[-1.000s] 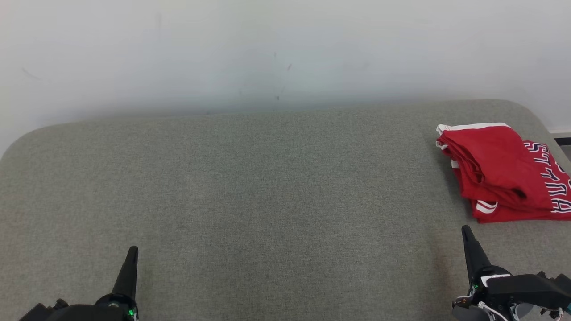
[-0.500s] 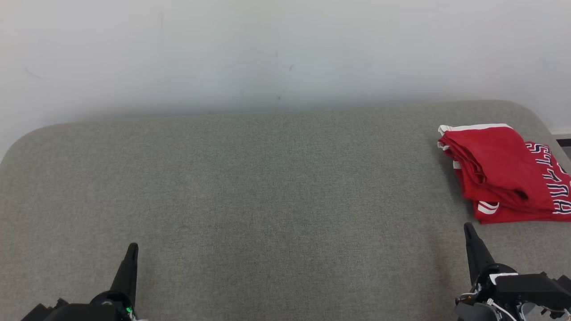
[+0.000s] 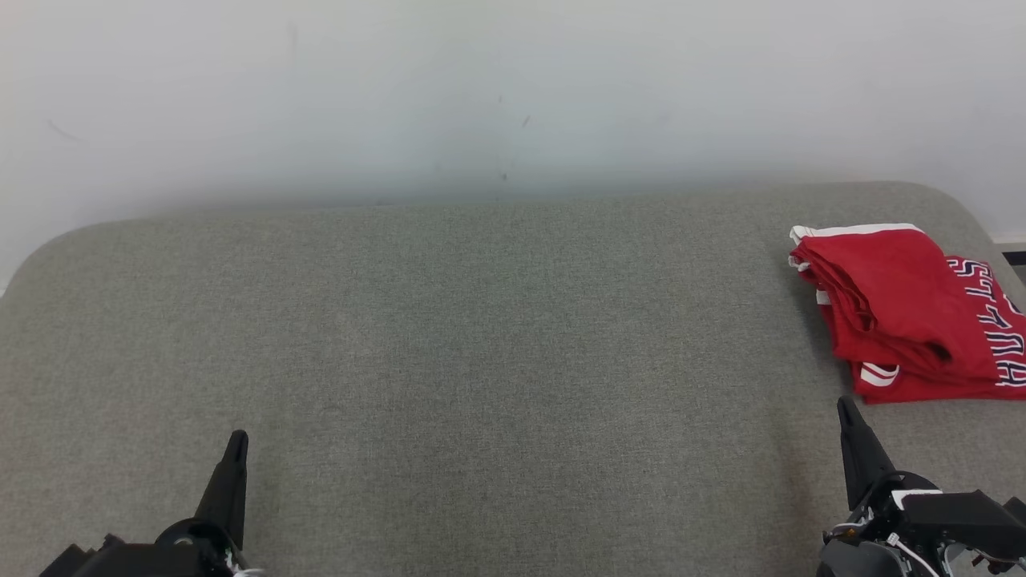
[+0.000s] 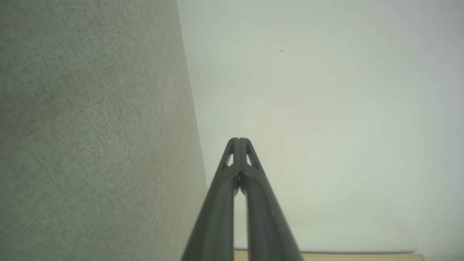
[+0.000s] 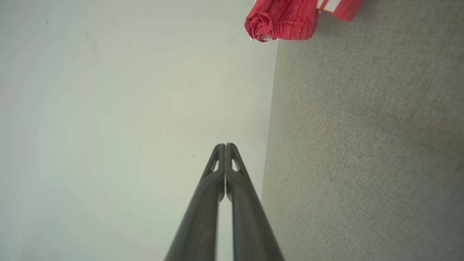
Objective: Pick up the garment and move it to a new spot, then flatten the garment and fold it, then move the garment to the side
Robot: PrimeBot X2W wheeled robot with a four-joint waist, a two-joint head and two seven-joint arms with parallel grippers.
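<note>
The red garment (image 3: 898,304) lies folded into a compact bundle at the far right of the grey, fabric-covered worktop (image 3: 497,336), close to its rounded far corner. White trim (image 3: 854,229) runs along its far edge. Dark-and-white lettering (image 3: 998,320) shows on the layer nearest the right edge of the head view, where the frame cuts it off. The garment lies free of both claws.

The right claw (image 3: 844,405) sits at the lower right, its tip pointing away from the robot toward the garment's near edge. It is near the garment, with a strip of bare grey cloth between the two. In the right wrist view its two dark fingers (image 5: 203,217) are pressed together at the tips and hold nothing, and the garment's bunched corner shows at the top, well ahead of them.

The left claw (image 3: 236,439) sits at the lower left over bare worktop, well apart from the garment and pointing the same way. In the left wrist view its fingers (image 4: 217,210) meet at the tips, with only a thin slit lower down, and it too is empty.

I cannot tell whether either claw rests on the worktop or hangs just above it. A pale wall (image 3: 513,96) rises behind the worktop's far edge.
</note>
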